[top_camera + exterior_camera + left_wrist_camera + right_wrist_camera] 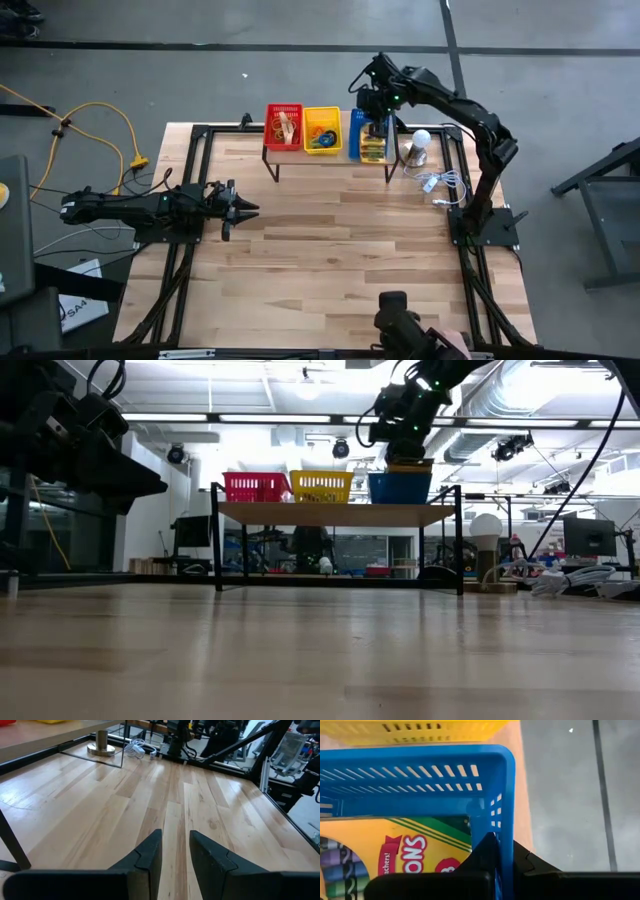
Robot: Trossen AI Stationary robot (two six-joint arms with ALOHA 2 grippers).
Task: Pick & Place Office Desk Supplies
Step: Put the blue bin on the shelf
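Observation:
A small wooden shelf (330,160) at the table's far side carries three baskets. The red basket (284,127) holds tan rubber bands and the yellow basket (322,131) holds coloured rings. The blue basket (366,137) holds a yellow-and-green crayon box (395,855). My right gripper (506,851) is shut and slants down at the blue basket's far wall (506,810). A strip of that wall shows in the thin slit between the fingers. My left gripper (240,210) waits open and level over the table's left side. My right gripper points slanting down from the far right at the top of the blue basket's far wall (506,827). One finger (487,855) shows on the inner side and one on the outer side. Whether they touch the wall I cannot tell.
A white bulb on a metal base (420,142) stands right of the shelf, with a tangle of white wire (440,185) nearer. The shelf's dark legs (216,540) stand on the table. Bare wood (340,260) fills the middle and near part of the table.

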